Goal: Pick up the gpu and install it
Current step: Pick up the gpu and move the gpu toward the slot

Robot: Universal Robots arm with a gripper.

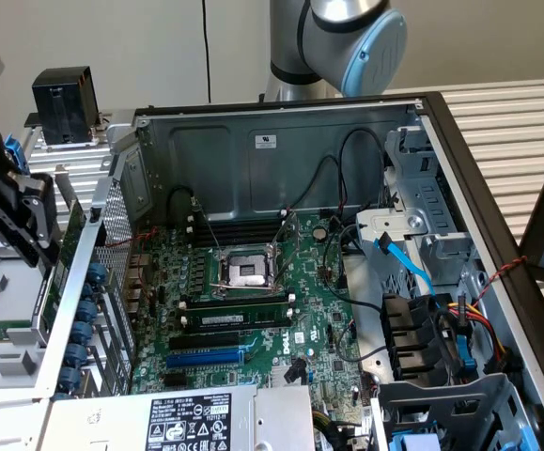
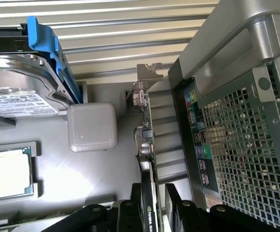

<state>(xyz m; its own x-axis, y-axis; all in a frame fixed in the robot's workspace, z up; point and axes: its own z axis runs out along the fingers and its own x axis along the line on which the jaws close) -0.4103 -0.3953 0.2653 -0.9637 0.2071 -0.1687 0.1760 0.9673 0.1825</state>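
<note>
Wrist view: the gpu stands on edge outside the case, just beside its perforated rear panel. Its long axis runs along that panel, with the metal bracket pointing away from the gripper. The gripper straddles the card, open, with a gap on one side.

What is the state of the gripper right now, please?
Gripper: open, straddling the gpu; a gap shows beside the card, so it is not clamped.
</note>
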